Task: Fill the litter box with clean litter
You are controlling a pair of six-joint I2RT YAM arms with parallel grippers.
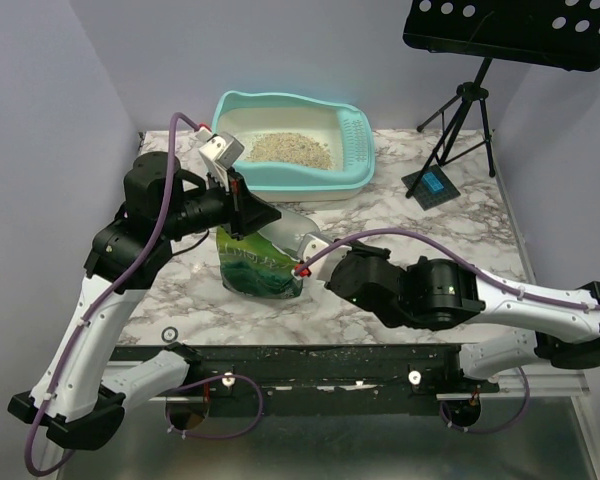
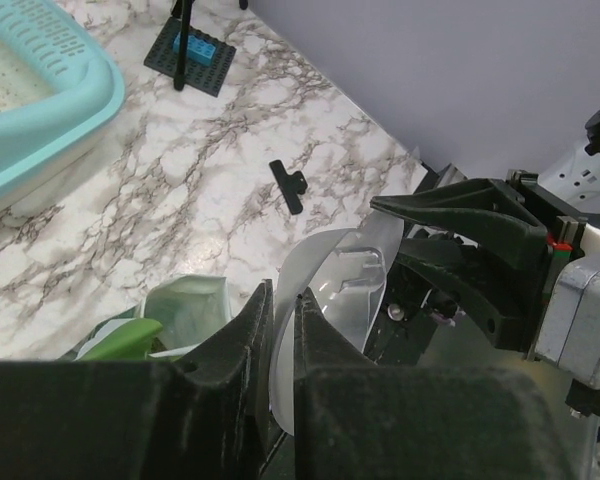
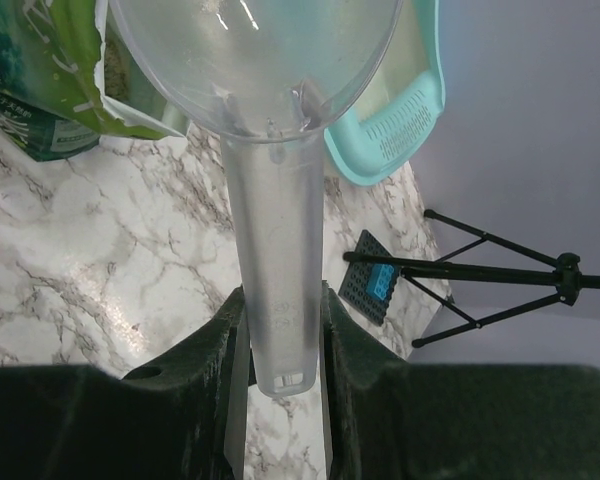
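While the left gripper [image 2: 283, 312] is pinching the rim of a clear plastic scoop by the glossy green litter pouch [image 1: 260, 270] near the turquoise plastic litter box [image 1: 310, 183], the right gripper [image 3: 277, 322] is clamping the same scoop [image 3: 255, 60]; dipping it into the pouch is likely coming next.

- A table [image 1: 460, 250] with a white marble pattern and grey veins.
- A black music stand [image 1: 510, 35] with a perforated desk, on a tripod at the far right.
- A small black studded plate [image 1: 432, 187] under one tripod foot, with a blue brick [image 2: 202, 47] on it.
- A small black clip [image 2: 290, 185] lying alone on the table.
- Plain lilac walls [image 1: 40, 100].
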